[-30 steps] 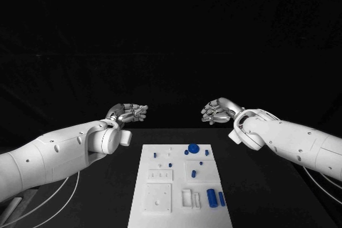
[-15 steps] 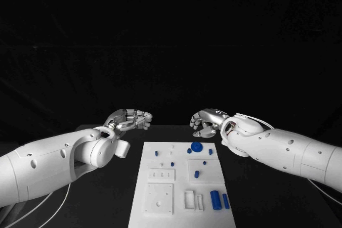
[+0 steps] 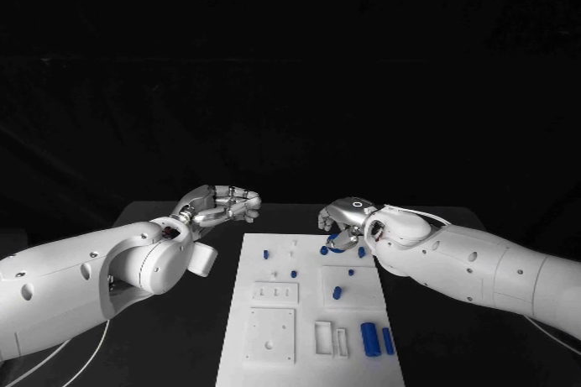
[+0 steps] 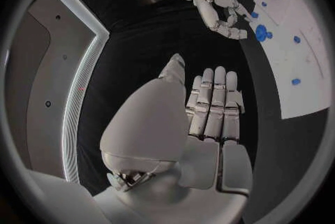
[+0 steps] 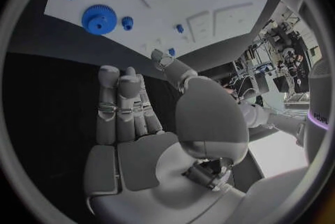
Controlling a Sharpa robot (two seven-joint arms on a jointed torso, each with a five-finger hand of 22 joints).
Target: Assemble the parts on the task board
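Note:
The white task board (image 3: 273, 307) lies in the middle of the black table. A blue gear (image 3: 329, 248) sits at its far end, with small blue pegs (image 3: 337, 293) scattered beside and in front of it and two blue cylinders (image 3: 368, 337) near the front right. My right hand (image 3: 342, 223) hovers over the far end, fingers extended just above the gear (image 5: 97, 18) and holding nothing. My left hand (image 3: 218, 204) is off the board's far left corner, above the table, fingers partly curled and empty. The left wrist view shows the right hand (image 4: 220, 12) reaching down beside the gear (image 4: 262, 31).
White square blocks (image 3: 273, 295) and a frame-like fixture (image 3: 325, 337) stand on the board's near half. Bare black table lies on both sides of the board. My two forearms flank it at left and right.
My right hand has come down and to the left, from high beside the board to just above the blue gear. The left hand has also shifted, at nearly the same height.

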